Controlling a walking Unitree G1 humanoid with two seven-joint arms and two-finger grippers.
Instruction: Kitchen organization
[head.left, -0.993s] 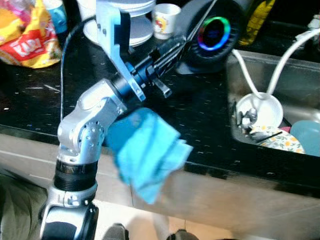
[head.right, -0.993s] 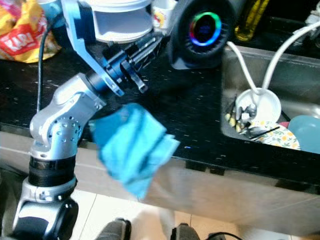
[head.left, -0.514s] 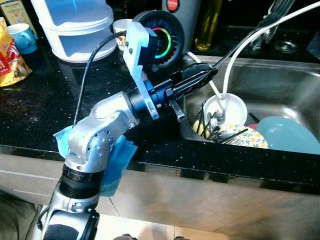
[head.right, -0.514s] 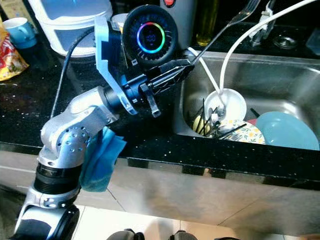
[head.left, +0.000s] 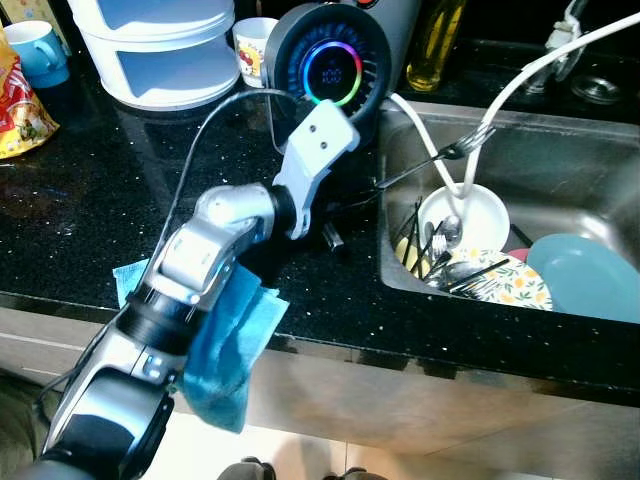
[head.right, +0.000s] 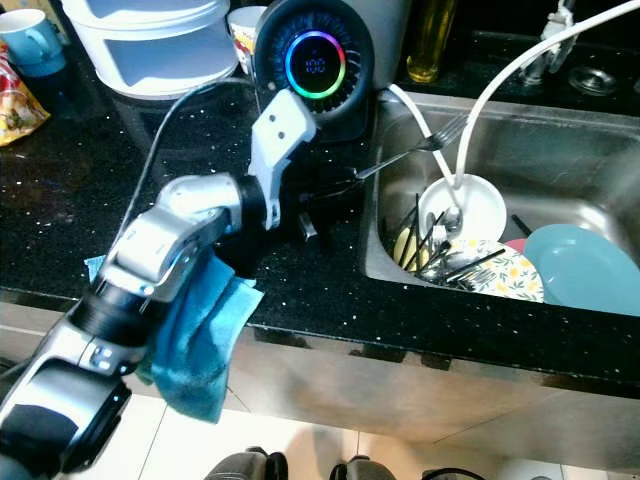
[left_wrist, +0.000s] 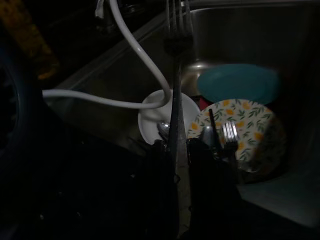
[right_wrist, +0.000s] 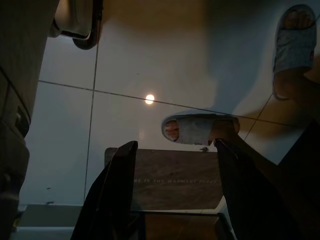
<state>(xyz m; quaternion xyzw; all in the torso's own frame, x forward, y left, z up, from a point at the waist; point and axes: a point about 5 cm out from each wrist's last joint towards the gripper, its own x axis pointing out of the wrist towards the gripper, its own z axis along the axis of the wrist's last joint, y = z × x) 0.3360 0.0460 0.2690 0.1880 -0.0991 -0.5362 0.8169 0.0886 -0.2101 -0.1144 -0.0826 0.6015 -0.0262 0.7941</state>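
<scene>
I see the sink (head.left: 590, 180) with a teal plate (head.left: 585, 275) and floral plate (head.left: 515, 285) inside. Left of it, my left gripper (left_wrist: 172, 150) pinches a fork (head.left: 440, 160), tines above the sink's white bowl (head.left: 480, 215). My right gripper (right_wrist: 175, 165) hangs wide apart over floor tiles.

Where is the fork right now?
In the left eye view, the fork is held in the left claw, its prongs reaching out over the sink, just above the white bowl.

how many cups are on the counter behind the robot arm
2: a blue cup at the counter's far left corner, and a white printed cup between the stacked containers and the round-display appliance. Others may be hidden.
</scene>
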